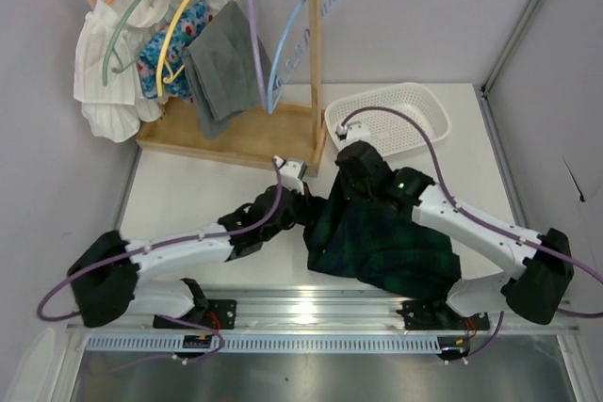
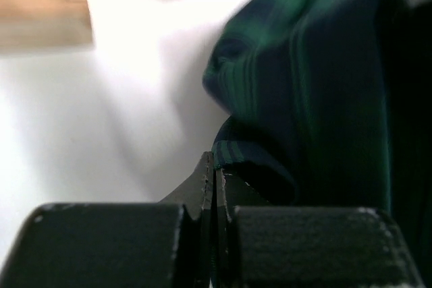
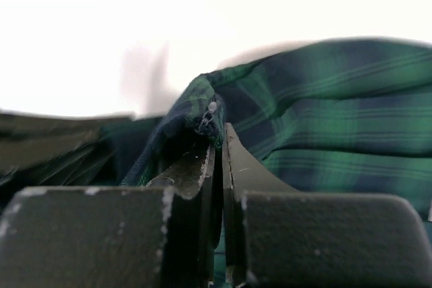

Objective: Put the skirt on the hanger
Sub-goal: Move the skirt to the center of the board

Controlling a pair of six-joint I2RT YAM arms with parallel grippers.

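Two grippers meet at the dark green plaid skirt in the top view; it is held up crumpled above the table, its long axis running diagonally, the narrower end pointing up towards the wooden rack and white basket, the wide end near the right arm's base, with the left gripper at its left edge and the right gripper at its top. Left wrist: the left gripper is pressed closed, pinching a fold of the skirt. Right wrist: the right gripper is clamped on a bunched edge of the skirt.
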